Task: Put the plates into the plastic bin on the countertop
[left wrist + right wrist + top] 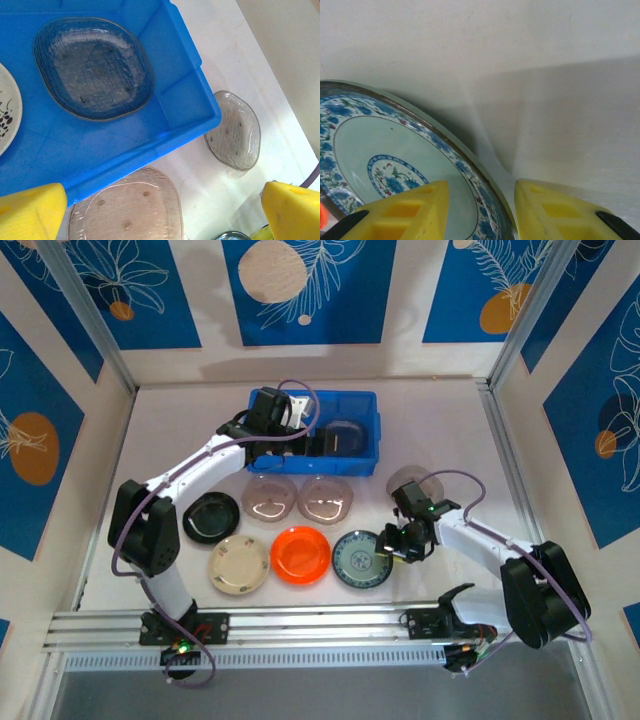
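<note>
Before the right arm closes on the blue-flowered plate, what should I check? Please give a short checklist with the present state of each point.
1. Right pincer open: ok, its fingers are apart.
2. Rim of the teal-patterned plate between those fingers: ok, the rim runs into the gap.
3. Orange plate clear of that plate: cannot tell, they lie very close.
4. Left pincer empty: ok, open and holding nothing.
5. Way into the blue bin free: not ok, the left arm hangs over it.
</note>
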{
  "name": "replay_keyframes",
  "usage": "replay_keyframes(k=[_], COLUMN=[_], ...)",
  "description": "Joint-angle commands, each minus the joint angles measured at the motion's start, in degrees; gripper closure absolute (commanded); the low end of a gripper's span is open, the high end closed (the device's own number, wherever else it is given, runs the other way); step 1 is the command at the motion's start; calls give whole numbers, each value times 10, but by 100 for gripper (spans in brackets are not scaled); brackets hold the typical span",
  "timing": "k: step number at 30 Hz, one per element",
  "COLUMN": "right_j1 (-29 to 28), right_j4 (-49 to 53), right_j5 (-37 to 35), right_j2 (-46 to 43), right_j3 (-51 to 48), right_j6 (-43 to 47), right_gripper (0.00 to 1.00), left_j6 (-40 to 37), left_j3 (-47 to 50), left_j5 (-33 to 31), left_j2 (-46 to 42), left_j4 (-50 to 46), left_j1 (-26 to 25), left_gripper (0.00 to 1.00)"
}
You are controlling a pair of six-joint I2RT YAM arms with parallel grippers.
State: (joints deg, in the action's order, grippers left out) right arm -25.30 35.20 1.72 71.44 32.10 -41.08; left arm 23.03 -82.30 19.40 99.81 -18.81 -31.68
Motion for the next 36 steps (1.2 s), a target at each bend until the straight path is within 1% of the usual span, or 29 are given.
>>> replay_keyframes(k=[1,9,11,14,19,22,27,36], right_j1=[-7,-9,-8,-9,-8,-8,-9,-10], right_j4=[14,29,29,30,36,36,43,109], right_j5=[11,-3,-4,-5,-7,-7,-14,-39], right_j2=[13,23,23,25,28,27,-1,-144], right_j3=[8,16,16,18,19,19,19,55], right_j6=[-3,-9,-11,-12,-15,-19,-39,-61], right_gripper=[63,71,78,81,89,99,100,100], left_j6=[8,-1,-1,-3,-3,-3,-4,-10], left_j3=[3,-5,-6,-4,-6,-9,-14,-16], left_j5=[14,8,7,6,4,5,5,2], left_j2=[5,12,13,13,18,21,17,-2], left_j4=[16,8,8,8,10,8,1,-13], left_j1=[-5,-5,-4,-4,-3,-3,-4,-2], left_gripper=[1,1,1,1,1,1,1,1])
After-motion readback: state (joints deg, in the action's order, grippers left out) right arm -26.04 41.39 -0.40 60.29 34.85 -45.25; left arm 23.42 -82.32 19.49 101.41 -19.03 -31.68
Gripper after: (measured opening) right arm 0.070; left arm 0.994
